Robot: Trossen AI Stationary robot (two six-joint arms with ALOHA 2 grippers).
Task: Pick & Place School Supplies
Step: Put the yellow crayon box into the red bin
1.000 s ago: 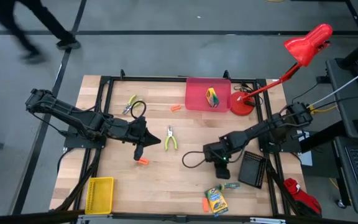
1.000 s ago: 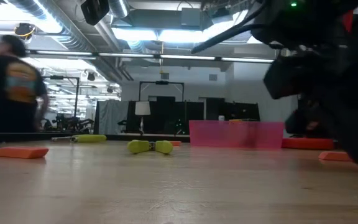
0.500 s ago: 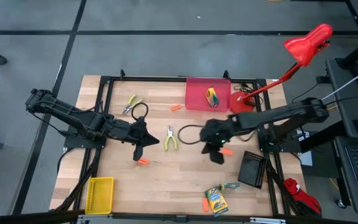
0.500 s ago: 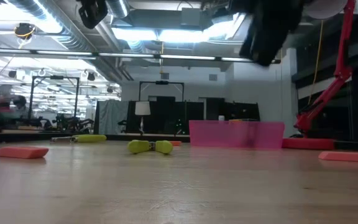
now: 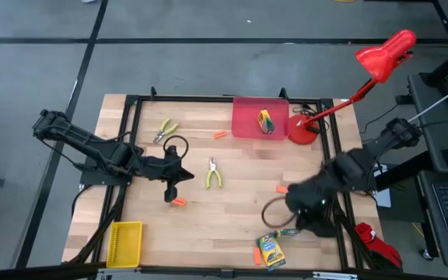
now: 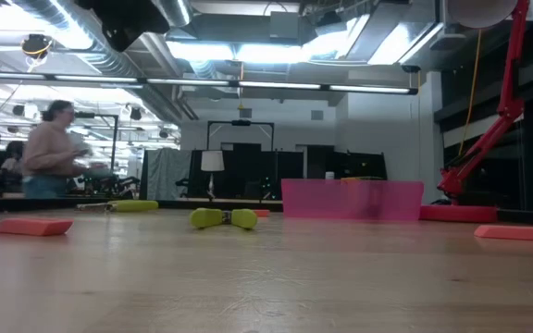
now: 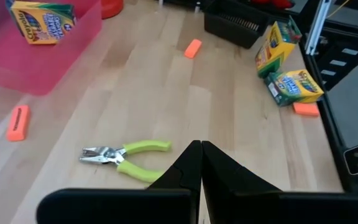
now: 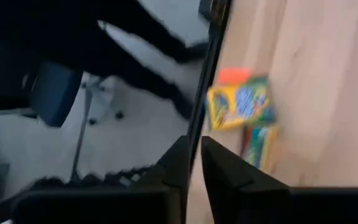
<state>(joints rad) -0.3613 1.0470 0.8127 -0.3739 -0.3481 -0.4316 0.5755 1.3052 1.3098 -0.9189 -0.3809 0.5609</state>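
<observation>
My left gripper [image 5: 193,178] [image 7: 201,149] hangs shut above the table's left middle, pointing at green-handled pliers [image 5: 214,173] [image 7: 126,162] lying flat just beyond its tips. My right gripper [image 5: 302,214] [image 8: 194,158] is raised over the near right corner, with a narrow gap between its fingers and nothing in it. Below it lie two crayon boxes [image 5: 271,249] [image 8: 238,106] near the front edge. A third crayon box [image 5: 264,120] leans inside the pink bin [image 5: 247,128]. A second pair of pliers [image 5: 164,130] lies at the far left. Orange sticks [image 5: 179,202] [image 5: 282,188] lie scattered on the table.
A yellow bin [image 5: 124,243] stands at the near left corner. A black bin [image 7: 232,22] sits under my right arm at the right edge. A red lamp's base [image 5: 302,132] stands beside the pink bin. A person stands in the room behind [image 6: 54,153].
My right gripper has risen from the table's middle, out of the low view, and swung toward the near right corner. An orange stick shows on the table where it stood. My left gripper has sunk a little and turned slightly.
</observation>
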